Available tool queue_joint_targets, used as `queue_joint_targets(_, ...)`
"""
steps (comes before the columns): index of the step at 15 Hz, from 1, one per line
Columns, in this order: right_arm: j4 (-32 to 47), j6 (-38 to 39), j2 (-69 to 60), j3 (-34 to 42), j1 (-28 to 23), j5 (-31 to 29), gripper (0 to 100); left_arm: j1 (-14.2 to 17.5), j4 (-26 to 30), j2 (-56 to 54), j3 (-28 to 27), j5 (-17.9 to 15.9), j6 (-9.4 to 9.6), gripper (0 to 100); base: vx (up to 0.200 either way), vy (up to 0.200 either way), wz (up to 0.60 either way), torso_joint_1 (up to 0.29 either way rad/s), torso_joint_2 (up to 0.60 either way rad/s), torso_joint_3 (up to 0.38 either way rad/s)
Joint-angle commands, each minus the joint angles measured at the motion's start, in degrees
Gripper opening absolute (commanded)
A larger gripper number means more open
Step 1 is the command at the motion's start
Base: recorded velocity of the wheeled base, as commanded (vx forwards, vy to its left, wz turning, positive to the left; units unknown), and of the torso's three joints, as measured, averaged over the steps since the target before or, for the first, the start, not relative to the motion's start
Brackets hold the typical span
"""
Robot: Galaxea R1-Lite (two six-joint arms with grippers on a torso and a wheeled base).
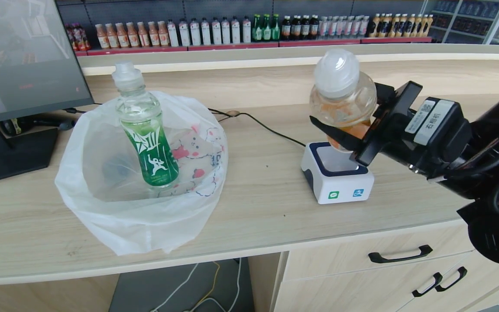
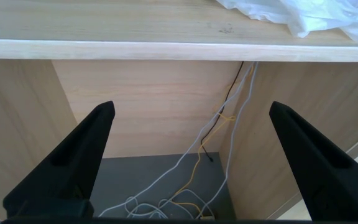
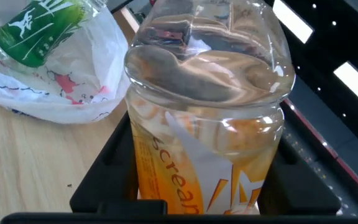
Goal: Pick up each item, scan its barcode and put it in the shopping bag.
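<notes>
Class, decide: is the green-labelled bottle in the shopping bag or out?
In: the green-labelled bottle stands near upright inside the shopping bag, whose rim surrounds its base.

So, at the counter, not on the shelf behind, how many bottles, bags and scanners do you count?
White plastic shopping bag: 1
White box-shaped scanner: 1
Bottles: 2 (clear plastic bottle with green label in the bag; clear plastic bottle with orange label held above the scanner)
Total: 4
</notes>
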Motion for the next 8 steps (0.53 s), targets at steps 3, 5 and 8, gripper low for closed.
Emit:
queue_joint_targets(3,-2.68,13.97,-4.41,1.04,1.12,-14.74,0,-0.01,-0.04,-0.02,0.0,-0.01,-0.01,100,0.0,0.0,0.0,0.0,0.0,0.0)
queue_joint_targets(5,-5.58,21.27,-4.85,3.14,1.56,-24.06,0,-0.01,0.05,-0.02,0.0,-0.01,-0.01,100,0.0,0.0,0.0,0.0,0.0,0.0)
queue_joint_targets(8,-9.8,30.85,-5.38,9.21,4.02,-37.24,0,-0.01,-0.04,-0.02,0.0,-0.01,-0.01,100,0.0,0.0,0.0,0.0,0.0,0.0)
